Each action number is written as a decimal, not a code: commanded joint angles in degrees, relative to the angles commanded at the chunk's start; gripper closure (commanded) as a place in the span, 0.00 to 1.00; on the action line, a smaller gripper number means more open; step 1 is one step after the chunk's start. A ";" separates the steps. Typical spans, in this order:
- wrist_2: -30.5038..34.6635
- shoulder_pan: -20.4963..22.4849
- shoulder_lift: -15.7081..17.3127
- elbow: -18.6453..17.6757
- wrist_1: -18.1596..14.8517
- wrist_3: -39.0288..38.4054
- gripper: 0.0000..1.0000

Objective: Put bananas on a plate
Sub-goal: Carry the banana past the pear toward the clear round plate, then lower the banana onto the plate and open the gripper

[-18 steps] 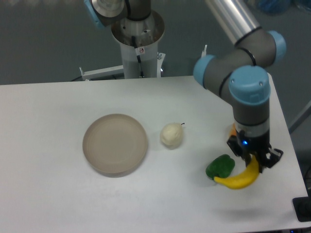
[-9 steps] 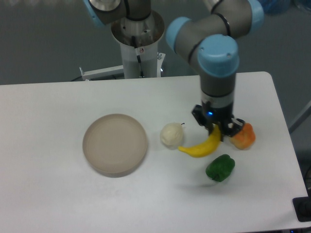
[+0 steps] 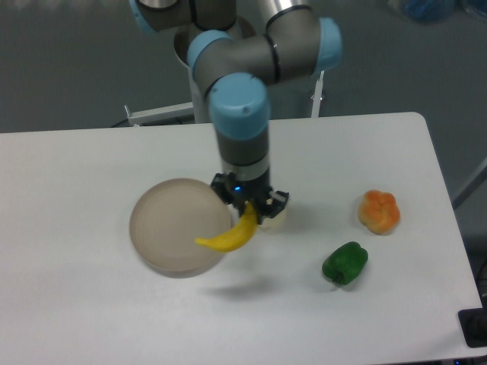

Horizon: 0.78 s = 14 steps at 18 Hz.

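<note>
Camera view: we see the gripper pinching the banana, carried left from beside the pepper and now hanging over the plate rim. Transport looks nearly done; lowering and release remain.

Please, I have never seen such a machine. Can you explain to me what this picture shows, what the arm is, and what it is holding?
This is a robot arm, grey with blue joints, standing behind a white table. One fixed camera looks down on it from the front. At the arm's end is a gripper with two fingers, closed on one end of a yellow banana. The banana hangs over the right edge of a round beige plate; it appears held in the air, not lying down. Also on the table are an orange lumpy fruit and a green pepper at the right. A pale fruit is mostly hidden behind the gripper.
</note>
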 joint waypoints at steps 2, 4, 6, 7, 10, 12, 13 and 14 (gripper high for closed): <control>0.00 -1.75 -1.50 -1.23 3.60 -0.28 0.61; 0.09 -2.64 -2.90 -3.16 7.99 -0.37 0.61; 0.00 -3.60 -3.08 -4.40 10.46 -0.37 0.61; 0.00 -4.22 -3.35 -4.49 10.56 -0.37 0.61; 0.09 -4.84 -3.70 -5.63 10.91 -0.28 0.61; 0.09 -4.84 -3.53 -6.86 11.26 0.41 0.61; 0.00 -4.84 -3.18 -7.13 11.18 0.94 0.61; 0.09 -4.84 -2.82 -7.74 11.18 2.16 0.61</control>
